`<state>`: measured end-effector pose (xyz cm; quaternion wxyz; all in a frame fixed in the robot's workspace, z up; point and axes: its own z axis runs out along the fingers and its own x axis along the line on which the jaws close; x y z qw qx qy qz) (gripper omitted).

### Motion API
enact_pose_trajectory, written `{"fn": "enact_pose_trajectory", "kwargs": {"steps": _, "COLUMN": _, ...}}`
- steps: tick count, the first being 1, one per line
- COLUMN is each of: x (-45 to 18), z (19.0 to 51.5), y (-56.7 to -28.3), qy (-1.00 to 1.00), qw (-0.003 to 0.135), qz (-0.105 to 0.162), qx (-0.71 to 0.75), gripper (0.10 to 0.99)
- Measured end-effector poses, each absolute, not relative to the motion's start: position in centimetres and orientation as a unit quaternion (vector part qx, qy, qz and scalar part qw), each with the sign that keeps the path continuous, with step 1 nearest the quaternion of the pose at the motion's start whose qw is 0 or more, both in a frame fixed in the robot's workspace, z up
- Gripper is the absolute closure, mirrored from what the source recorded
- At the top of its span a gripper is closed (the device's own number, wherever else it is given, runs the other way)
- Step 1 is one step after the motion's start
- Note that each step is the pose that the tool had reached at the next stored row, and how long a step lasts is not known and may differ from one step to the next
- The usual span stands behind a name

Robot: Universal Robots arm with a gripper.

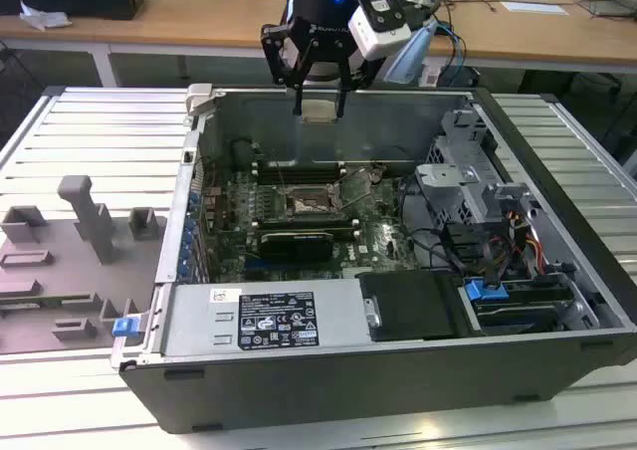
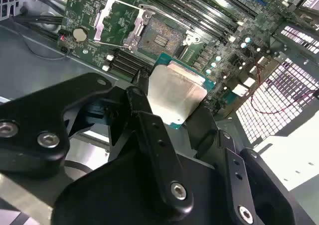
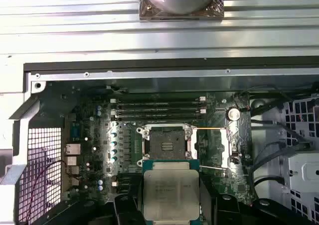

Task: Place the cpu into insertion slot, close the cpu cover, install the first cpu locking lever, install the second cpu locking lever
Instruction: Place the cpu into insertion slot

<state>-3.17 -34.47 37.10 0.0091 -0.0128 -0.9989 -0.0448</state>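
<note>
Above the back wall of the open computer case point(image 1: 299, 370), as the exterior view has it, I've got the gripper point(image 1: 318, 110) hanging over the green motherboard point(image 1: 229, 221) and not yet down among the components. By my reckoning the task has barely started: nothing is seated, so the placing, the closing and both latching steps are all left.

In the second wrist view the cpu cover point(image 2: 117, 21) stands swung up and open beside the insertion slot point(image 2: 159, 38), which lies bare and dark, with nothing in it.

The fingers point(image 3: 130, 207) are clamped on two opposite edges of the cpu point(image 3: 167, 195), its silver-grey top facing the first wrist camera. It sits level between them, well above the board and roughly straight over the slot.
</note>
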Motion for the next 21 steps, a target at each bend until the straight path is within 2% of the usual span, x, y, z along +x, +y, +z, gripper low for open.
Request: {"fn": "enact_pose_trajectory", "kwargs": {"steps": 21, "x": -3.17, "z": 37.09, "y": -34.47, "qy": -0.995, "qw": 0.006, "qz": -0.045, "qx": -0.084, "gripper": 0.545}}
